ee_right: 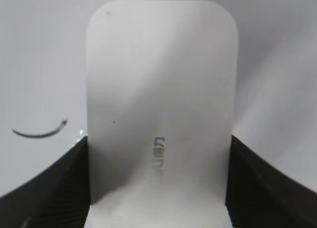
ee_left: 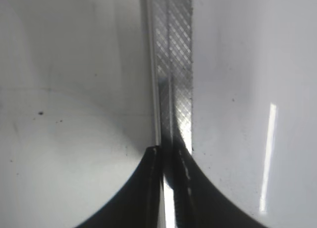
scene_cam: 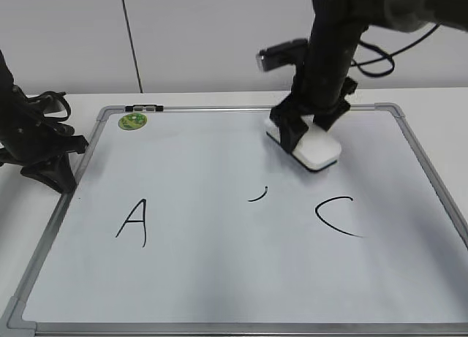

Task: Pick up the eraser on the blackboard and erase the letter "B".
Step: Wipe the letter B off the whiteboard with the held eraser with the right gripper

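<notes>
Clamped on the eraser [scene_cam: 316,148], the right gripper [scene_cam: 307,129] sits in the upper right of the exterior frame, its black ribbed fingers [ee_right: 59,183] pressed against both long sides of the white block. That eraser is a smooth plastic rectangle with rounded corners and faint grey lettering, lying flat on the blackboard [scene_cam: 219,286], above and between the remains of the letter "B" [scene_cam: 258,196] and the black "C" [scene_cam: 338,216]. All that shows of the "B" is a short curved stroke near the middle of the board; the same arc appears at the lower left of the right wrist frame. A black "A" [scene_cam: 132,222] stands at lower left. A round green magnet [scene_cam: 132,120] and a small dark clip [scene_cam: 143,108] sit near the board's upper left corner, well apart from the eraser. At the far left edge the left gripper [scene_cam: 45,169] rests beside the grey metal frame, jaws together, its black fingertips meeting
</notes>
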Action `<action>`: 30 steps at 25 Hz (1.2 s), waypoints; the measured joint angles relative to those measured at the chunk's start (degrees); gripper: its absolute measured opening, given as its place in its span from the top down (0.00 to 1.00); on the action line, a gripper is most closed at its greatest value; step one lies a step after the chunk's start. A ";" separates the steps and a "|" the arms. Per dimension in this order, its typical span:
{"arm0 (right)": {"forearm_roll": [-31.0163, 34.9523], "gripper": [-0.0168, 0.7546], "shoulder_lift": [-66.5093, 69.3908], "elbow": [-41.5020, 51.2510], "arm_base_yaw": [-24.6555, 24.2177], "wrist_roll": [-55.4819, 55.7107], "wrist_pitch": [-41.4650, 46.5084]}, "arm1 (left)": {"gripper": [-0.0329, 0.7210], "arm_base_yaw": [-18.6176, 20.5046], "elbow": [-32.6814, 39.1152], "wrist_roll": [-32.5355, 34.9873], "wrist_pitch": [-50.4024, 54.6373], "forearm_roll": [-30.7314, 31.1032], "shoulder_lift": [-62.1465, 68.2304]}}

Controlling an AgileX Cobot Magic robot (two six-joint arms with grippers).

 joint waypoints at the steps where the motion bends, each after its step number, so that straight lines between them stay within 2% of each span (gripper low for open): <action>1: 0.00 0.29 0.00 1.97 0.61 -0.10 0.00 | 0.90 0.00 0.00 0.00 0.00 0.00 0.00; 6: -1.84 0.29 0.00 8.50 4.86 -0.46 -3.47 | 0.90 0.00 0.00 0.00 0.10 -0.10 0.00; 16: -3.31 0.29 0.54 9.65 7.81 -0.91 -8.55 | 0.90 0.00 0.00 0.00 0.10 -0.10 0.00; 20: -2.54 0.29 0.67 9.65 8.86 -2.47 -9.36 | 0.89 0.00 0.00 0.00 0.10 -0.10 0.00; 30: 3.25 0.29 1.07 9.65 15.46 -8.11 -12.69 | 0.89 0.00 0.00 0.00 0.10 -0.31 0.00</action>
